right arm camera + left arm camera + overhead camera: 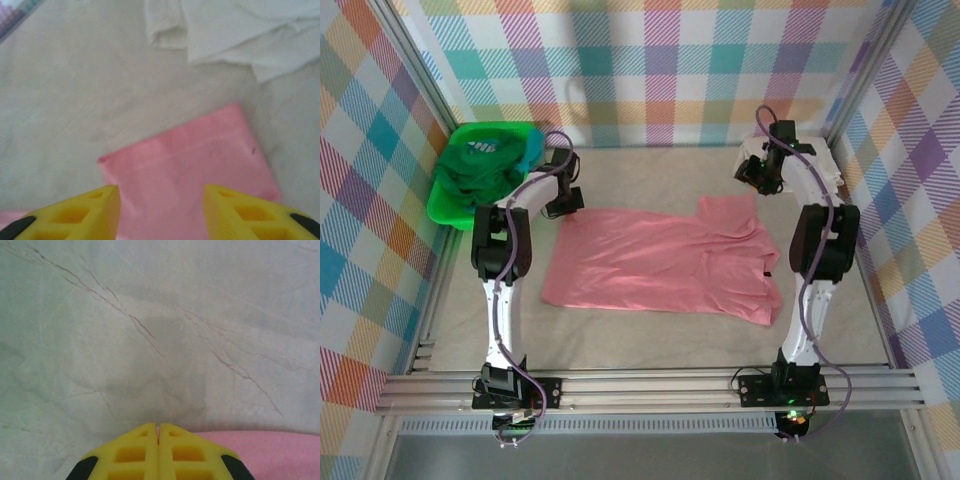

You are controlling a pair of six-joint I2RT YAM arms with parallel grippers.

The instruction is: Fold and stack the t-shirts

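- Salmon-pink t-shirt (660, 262): soft, lightly wrinkled cloth, spread flat on the veined table (650, 335).
- Left gripper (158, 427): yellow fingers pressed together at the shirt's edge.
- Right gripper (161, 200): jaws parted above the squarish sleeve.

Pink t-shirt (660, 262) spread flat, centre; dark green shirts (480, 166) heaped in green bin (444, 208), far left.

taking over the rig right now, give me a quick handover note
Left gripper: shut at the edge of the salmon-pink t-shirt; a pinch on cloth can't be confirmed.
Right gripper: open, above its sleeve.
That shirt lies spread flat mid-table; cream-white t-shirt is folded past the sleeve; dark green and teal shirts sit in the green bin.
Done: cream-white t-shirt folded. Left: fold the rest, stack.
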